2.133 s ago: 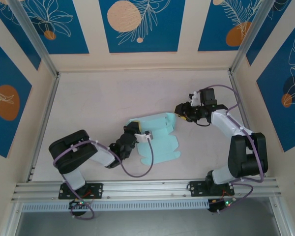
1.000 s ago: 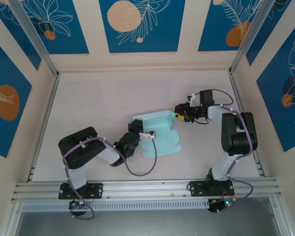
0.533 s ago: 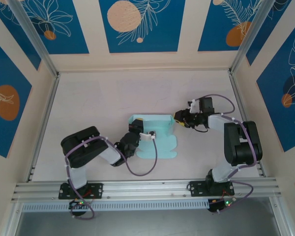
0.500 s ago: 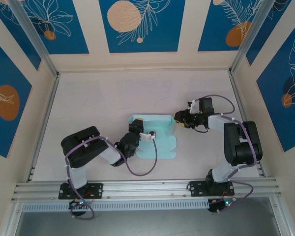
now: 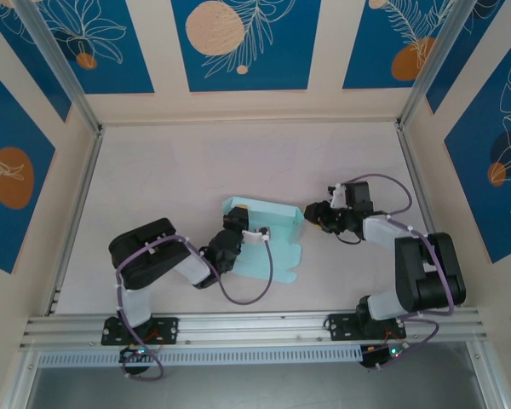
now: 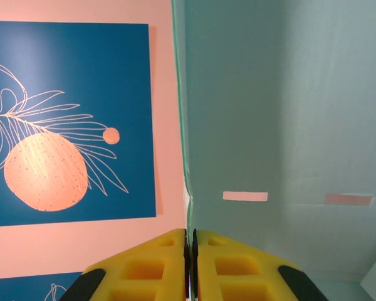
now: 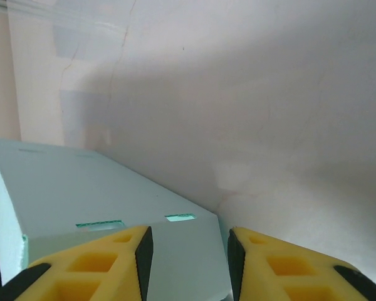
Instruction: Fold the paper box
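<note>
The pale light-blue paper box (image 5: 268, 239) lies mid-table, partly folded, with a raised wall along its far edge and a flat panel toward me. My left gripper (image 5: 232, 225) is at its left end, shut on the thin edge of an upright card wall (image 6: 282, 125); the yellow fingers (image 6: 144, 269) meet on that edge at the gripper (image 6: 191, 241). My right gripper (image 5: 312, 214) is at the box's right end, partly open. In the right wrist view the gripper (image 7: 188, 237) straddles the box's slotted corner (image 7: 100, 188), with neither pad pressing it.
The pale table (image 5: 170, 170) is bordered by aluminium rails (image 5: 77, 204) and by walls with blue leaf-and-orange panels (image 6: 62, 125). The left arm's cable (image 5: 268, 264) loops over the box's near panel. The arm bases sit on the near rail (image 5: 255, 328).
The partly folded box has turned slightly; its near tabbed flaps have narrowed. The right gripper has moved in and nearer along the box's right end. The left grip holds.
</note>
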Controlling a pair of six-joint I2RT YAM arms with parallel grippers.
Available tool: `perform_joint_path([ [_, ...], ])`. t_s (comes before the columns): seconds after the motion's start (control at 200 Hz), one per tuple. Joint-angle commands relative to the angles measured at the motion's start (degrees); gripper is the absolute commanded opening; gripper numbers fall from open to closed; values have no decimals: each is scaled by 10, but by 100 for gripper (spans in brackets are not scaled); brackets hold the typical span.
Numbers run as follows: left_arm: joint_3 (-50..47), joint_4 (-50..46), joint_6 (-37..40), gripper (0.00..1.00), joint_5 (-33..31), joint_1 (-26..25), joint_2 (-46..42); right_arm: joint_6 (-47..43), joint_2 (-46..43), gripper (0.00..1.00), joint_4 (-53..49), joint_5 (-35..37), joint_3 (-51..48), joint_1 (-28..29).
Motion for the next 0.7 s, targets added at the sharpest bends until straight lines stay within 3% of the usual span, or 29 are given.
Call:
perform_joint_path([
  [0.0,6,-10,9,10,-5,-7,15,-10,-34,39,5,32,-24,17],
  [0.2,7,-7,10,10,-5,-7,18,2,-80,39,-45,120,-37,52],
  [0.395,6,-3,12,10,-3,-7,20,19,-133,40,-101,204,-51,44],
  [0.695,8,3,14,10,-5,-6,26,-5,-213,41,-87,148,-89,54],
])
